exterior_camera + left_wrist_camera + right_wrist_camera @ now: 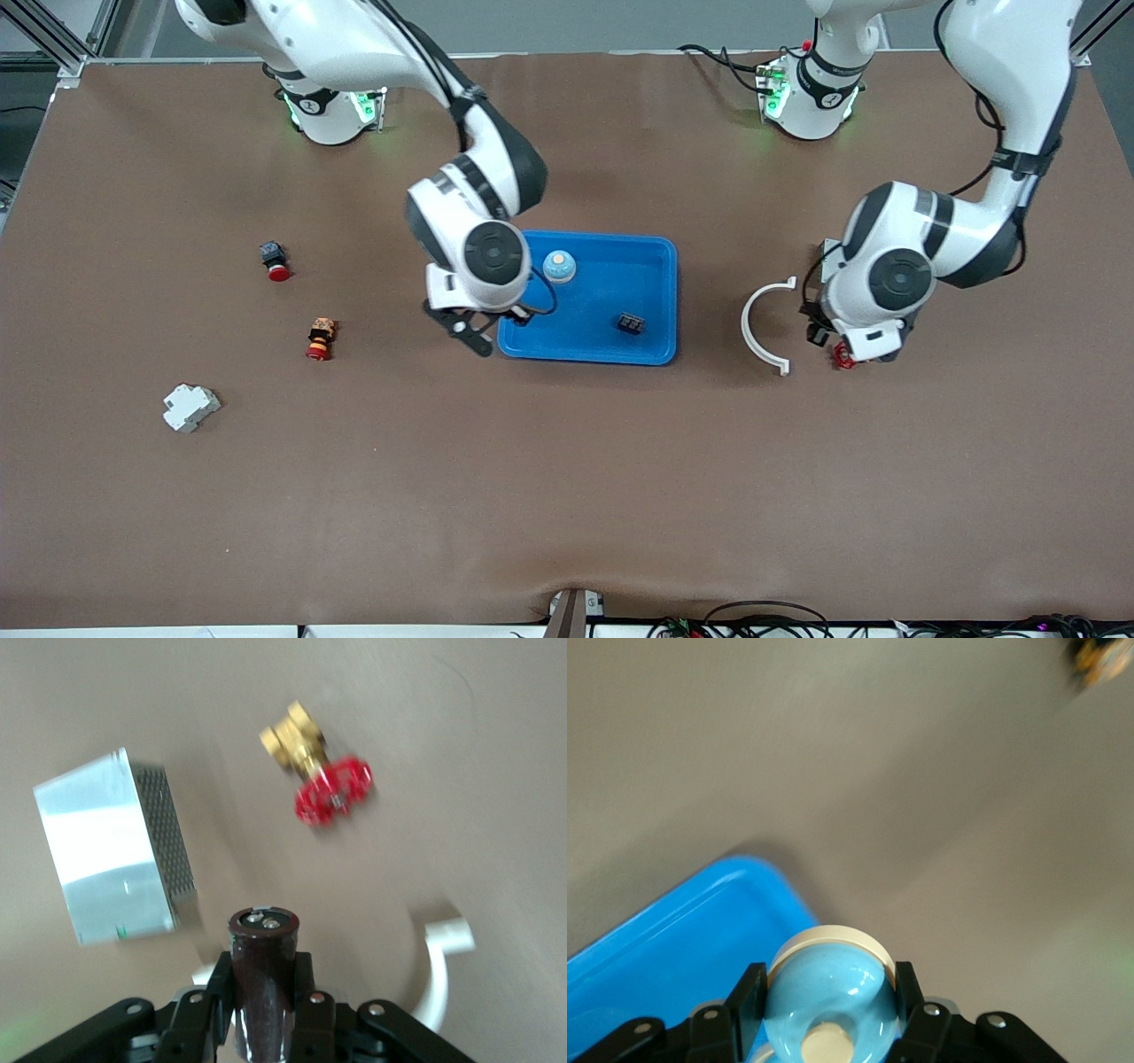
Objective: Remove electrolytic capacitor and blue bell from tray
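My left gripper [264, 979] is shut on the capacitor [264, 966], a dark brown cylinder with two metal terminals on its end. In the front view this gripper [819, 335] hangs over the table between a white arc and a red valve. My right gripper [827, 992] is shut on the light-blue bell [828, 992], clamped by its cream base over a corner of the blue tray [673, 948]. From the front the right gripper [469, 330] sits at the corner of the tray [660, 292] toward the right arm's end. A light-blue bell [560, 266] shows in that tray.
A black part [630, 323] lies in the tray. The white arc [766, 323], a brass valve with a red handle [319, 780] and a silver mesh box [115, 846] lie under the left arm. Two small pieces with red ends [275, 261] [319, 338] and a grey-white block [190, 406] lie toward the right arm's end.
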